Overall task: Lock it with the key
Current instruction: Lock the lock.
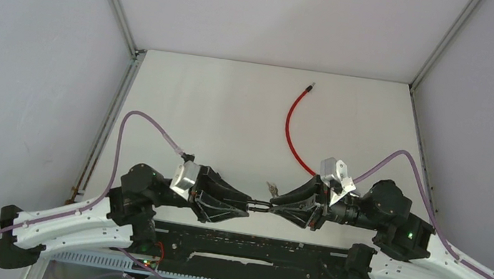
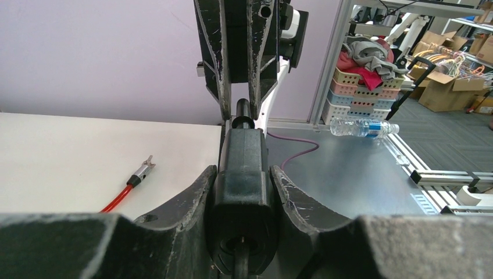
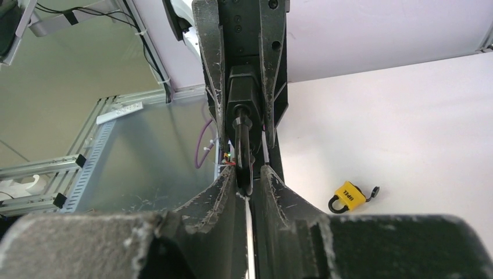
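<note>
Both arms meet nose to nose in the lower middle of the top view, well above the white worktop [image 1: 219, 107]. The left gripper [image 1: 248, 206] has its fingers [image 2: 192, 200] clamped on the flanks of a black lock body [image 2: 241, 186], which fills the bottom centre of the left wrist view and is held firm on both sides. Out of its far end pokes a dark, rounded shackle, and the right gripper [image 1: 273, 206] sits right there, its fingers [image 3: 218, 195] drawn narrow on either side of that shackle. Whether they actually pinch it I cannot tell, as the gap is tight and dark in both wrist views. Over in the lower right of the right wrist view a yellow padlock [image 3: 349, 196] lies flat on the worktop, apart from both grippers, with a small dark bit just beside it. A red cable [image 1: 291, 124] curves down the upper middle of the top view, its metal tip [image 2: 142, 170] lying free on the worktop and its lower end running out of sight behind the right arm.
</note>
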Tool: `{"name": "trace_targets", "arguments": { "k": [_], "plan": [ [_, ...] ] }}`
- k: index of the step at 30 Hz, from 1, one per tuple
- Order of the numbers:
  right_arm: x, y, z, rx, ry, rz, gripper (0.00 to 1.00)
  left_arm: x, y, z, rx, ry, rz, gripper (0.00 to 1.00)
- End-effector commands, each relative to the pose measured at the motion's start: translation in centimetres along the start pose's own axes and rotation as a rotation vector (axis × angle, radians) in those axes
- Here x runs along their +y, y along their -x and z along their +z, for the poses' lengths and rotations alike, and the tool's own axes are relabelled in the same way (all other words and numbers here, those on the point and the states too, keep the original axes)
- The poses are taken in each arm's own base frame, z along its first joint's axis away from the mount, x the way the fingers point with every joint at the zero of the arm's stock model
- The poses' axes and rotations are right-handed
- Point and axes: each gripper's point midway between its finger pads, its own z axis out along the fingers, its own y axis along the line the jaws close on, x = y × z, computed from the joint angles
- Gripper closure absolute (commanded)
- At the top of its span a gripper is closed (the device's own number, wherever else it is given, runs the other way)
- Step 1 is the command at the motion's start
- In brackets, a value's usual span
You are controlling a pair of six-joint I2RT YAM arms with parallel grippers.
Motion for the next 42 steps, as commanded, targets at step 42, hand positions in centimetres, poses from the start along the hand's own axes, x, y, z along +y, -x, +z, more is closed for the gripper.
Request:
{"name": "trace_targets", "arguments": {
  "k": [42],
  "plan": [
    [-0.2,2.4,0.4,-0.077,-0.01,-0.052,1.0,-0.8,4.1,0.5,-0.135,-0.035,0.07,1.0]
  ]
}}
